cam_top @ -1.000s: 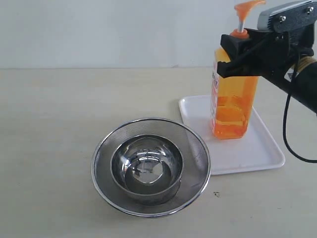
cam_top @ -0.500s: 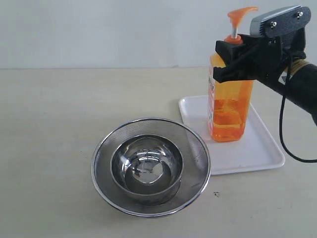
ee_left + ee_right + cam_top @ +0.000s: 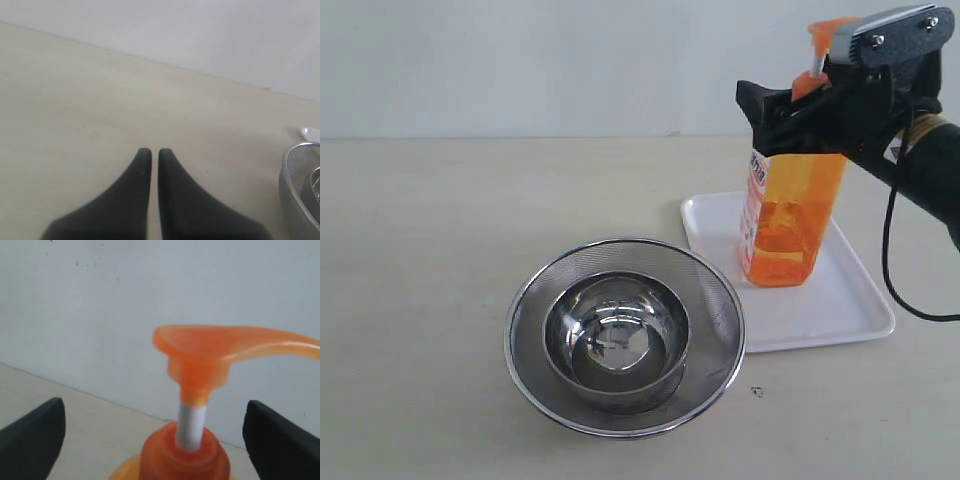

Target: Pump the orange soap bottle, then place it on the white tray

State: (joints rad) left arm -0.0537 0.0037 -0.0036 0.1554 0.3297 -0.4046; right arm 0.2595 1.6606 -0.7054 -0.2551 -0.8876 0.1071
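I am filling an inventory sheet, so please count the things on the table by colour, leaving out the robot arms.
Orange: 1, the tall translucent orange plastic soap bottle
White: 1, the flat rectangular glossy white plastic tray
Silver: 2, the round steel mesh strainer bowl and the smaller round steel bowl inside it
Total: 4

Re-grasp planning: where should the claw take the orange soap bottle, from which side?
Grip the orange soap bottle by its flat-sided upper body, not the pump stem. It stands upright on the white tray, so probably come in level from the right, where the open right claw is; the strainer bowl sits front-left.
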